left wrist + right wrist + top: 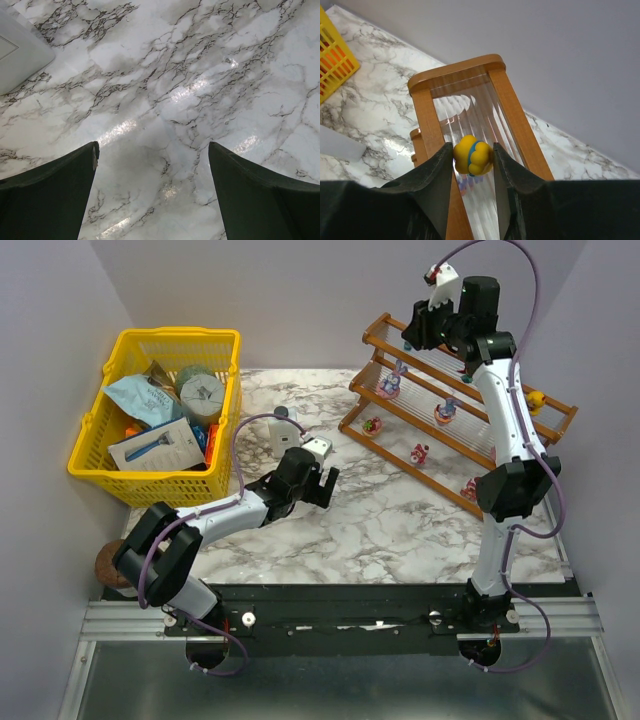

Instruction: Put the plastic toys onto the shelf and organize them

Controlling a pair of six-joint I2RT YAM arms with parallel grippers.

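Holding the yellow toy (472, 155) pinched between them, the right jaws stand partly closed, each inner face touching a side of it. Directly beneath and beyond the jaws lies the shelf (455, 70). Its upper clear panel runs lengthwise away from them between two wooden rails, with the end cap just ahead. Whether the toy rests on the panel I cannot tell. The coming move, I judge, is a short drop straight down, so that it lands between the rails and not on one; one finger hangs over a rail. Other toys (446, 410) sit lower on the shelf. The left jaws gape fully, empty, above bare bench (200, 75), well apart from the shelf, so the right arm is nearer.
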